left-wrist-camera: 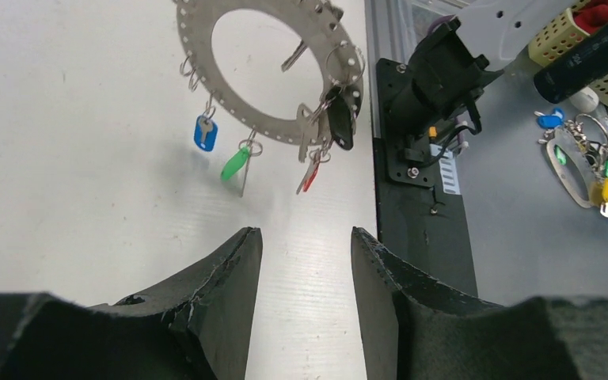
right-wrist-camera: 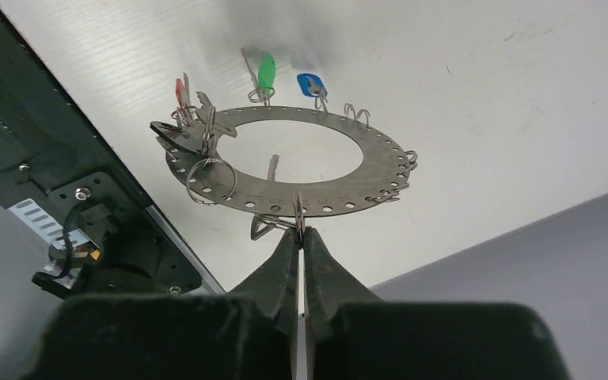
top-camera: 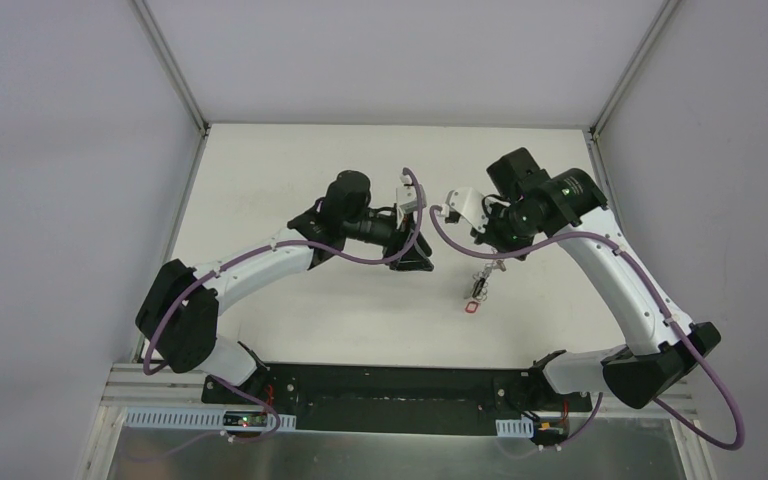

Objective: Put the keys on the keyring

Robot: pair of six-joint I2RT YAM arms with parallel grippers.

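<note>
Right claw: clenched on the near edge of the keyring, pinching what looks like a small wire loop there, and the ring hangs in the air above the table.
Left claw: released, fingers apart, nothing between them, aimed at the ring from just beside it.
Keys: on the ring already, dangling from its rim, are a blue key, a green key, a red key and a black key.
Doing it well: hold the ring level and steady. The left claw has no key, so it needs one first, gripped by the head so the loop stays free. I can spot more in a bunch off the table's edge.
Watch out: the pinch is thin, so a nudge could swing the ring.
Table: white, matte, a few faint scuffs.
Room: plain grey walls and metal corner posts, with a basket off the table's edge.
</note>
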